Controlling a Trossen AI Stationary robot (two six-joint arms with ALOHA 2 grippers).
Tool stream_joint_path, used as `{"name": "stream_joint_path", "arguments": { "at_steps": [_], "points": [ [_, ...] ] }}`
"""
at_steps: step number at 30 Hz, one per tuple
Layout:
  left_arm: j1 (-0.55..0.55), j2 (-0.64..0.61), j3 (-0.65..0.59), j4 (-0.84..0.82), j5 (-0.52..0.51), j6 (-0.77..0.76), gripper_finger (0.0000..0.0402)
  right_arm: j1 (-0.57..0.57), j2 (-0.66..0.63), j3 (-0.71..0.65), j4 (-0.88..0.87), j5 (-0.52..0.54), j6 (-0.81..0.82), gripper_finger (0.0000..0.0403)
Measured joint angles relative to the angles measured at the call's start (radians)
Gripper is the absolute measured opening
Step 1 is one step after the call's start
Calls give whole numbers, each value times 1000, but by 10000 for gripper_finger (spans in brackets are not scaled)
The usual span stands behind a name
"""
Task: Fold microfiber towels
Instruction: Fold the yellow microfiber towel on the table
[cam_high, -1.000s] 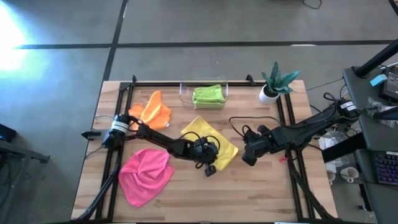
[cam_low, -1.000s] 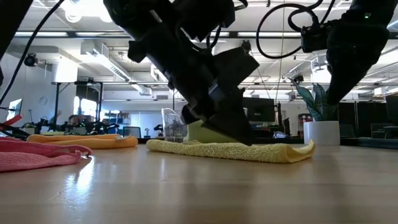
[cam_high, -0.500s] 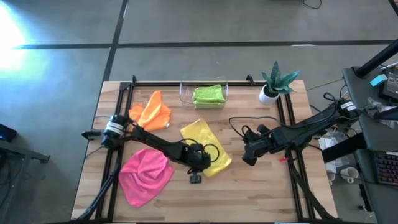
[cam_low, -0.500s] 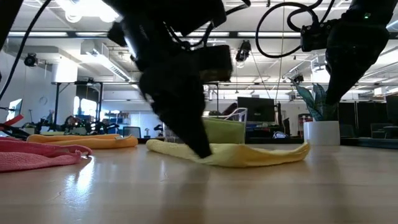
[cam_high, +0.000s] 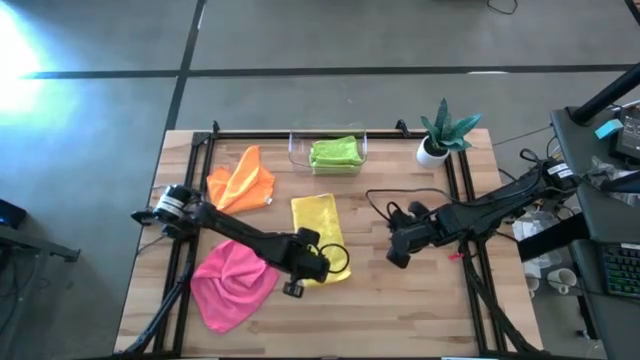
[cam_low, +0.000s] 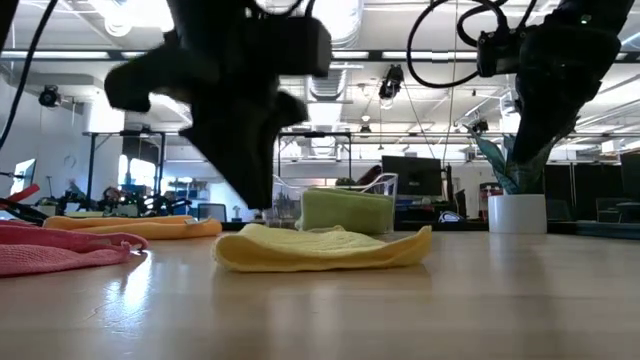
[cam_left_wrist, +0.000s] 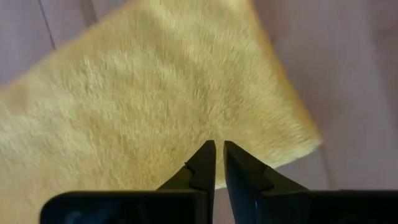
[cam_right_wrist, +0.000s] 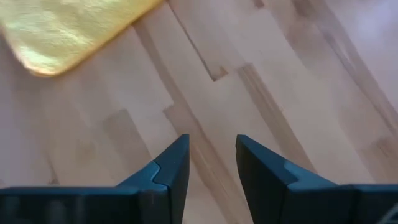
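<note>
A yellow towel (cam_high: 320, 236) lies folded in a strip at mid-table, its long side running from far to near. My left gripper (cam_high: 297, 283) hangs shut just above the strip's near left corner (cam_left_wrist: 273, 118), pointing steeply down, with no cloth between its fingers (cam_low: 262, 208). To the right of the towel, my right gripper (cam_high: 398, 256) hovers open over bare wood (cam_right_wrist: 211, 155). An orange towel (cam_high: 241, 180) and a pink towel (cam_high: 236, 281) lie crumpled on the left. A green towel (cam_high: 335, 152) sits folded inside the clear bin.
The clear bin (cam_high: 296, 150) stands at the far edge in the middle. A potted plant (cam_high: 441, 133) in a white pot stands at the far right. Black rails (cam_high: 462, 190) run along the table's sides. Bare wood lies near the front edge and between the yellow towel and my right gripper.
My left gripper, shut throughout, has swept toward the table's left and near edges, risen and rolled. The yellow towel's near end has swung left with it, while its far end stayed put. The strip lay slanted and now runs far to near.
</note>
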Motion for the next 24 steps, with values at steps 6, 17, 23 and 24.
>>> {"name": "stream_joint_path", "arguments": {
  "at_steps": [6,17,23,24],
  "points": [
    [-6,-20,89,-64,-1,-51,18,0,0,0,96,-45,-82,141],
    [-6,-69,205,-234,-11,-79,90,0,0,0,225,-60,-174,153],
    [-23,-85,217,-247,-13,-170,154,0,0,0,335,-86,-329,153],
    [-32,-85,211,-256,-14,-178,159,0,0,0,355,-88,-349,153]
  ]
}}
